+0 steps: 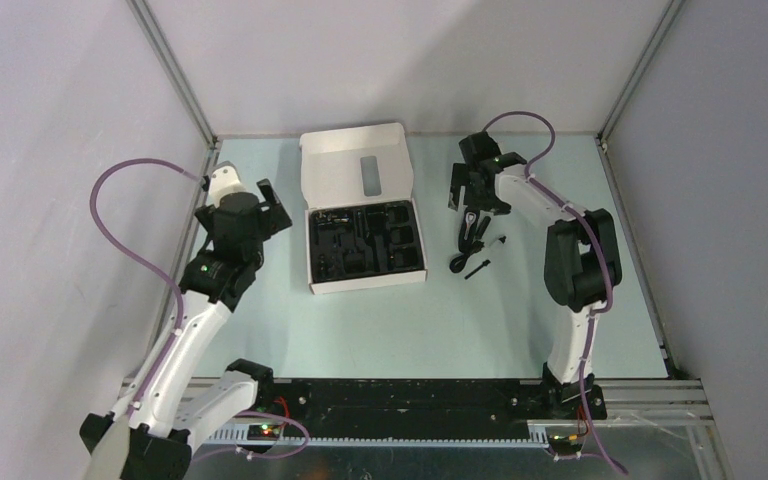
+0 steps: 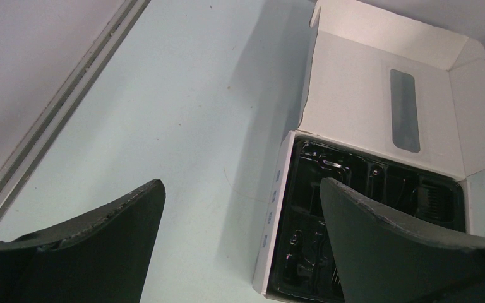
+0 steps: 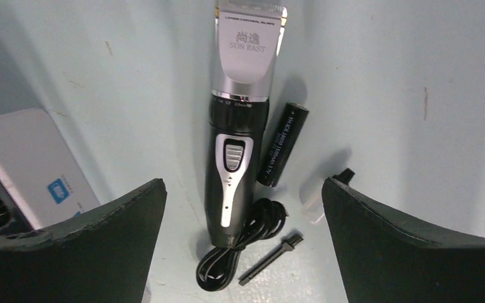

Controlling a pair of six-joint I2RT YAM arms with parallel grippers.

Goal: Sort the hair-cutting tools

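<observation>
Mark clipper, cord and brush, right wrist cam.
clipper [image 3: 240, 113], right wrist view, black ring below the silver head
cord [image 3: 256, 227], right wrist view, middle of the coiled bundle
brush [image 3: 268, 259], right wrist view, mid-handle

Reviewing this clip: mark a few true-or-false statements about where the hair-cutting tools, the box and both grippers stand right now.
1. The box has its lid open. True.
2. The right gripper is shut on the clipper. False: it hangs open above the clipper, holding nothing.
3. A black battery lies beside the clipper. True.
4. The clipper sits in the box's tray. False: it lies on the table, right of the box.
5. The left gripper holds the brush. False: it is open and empty; the brush lies by the cord.
</observation>
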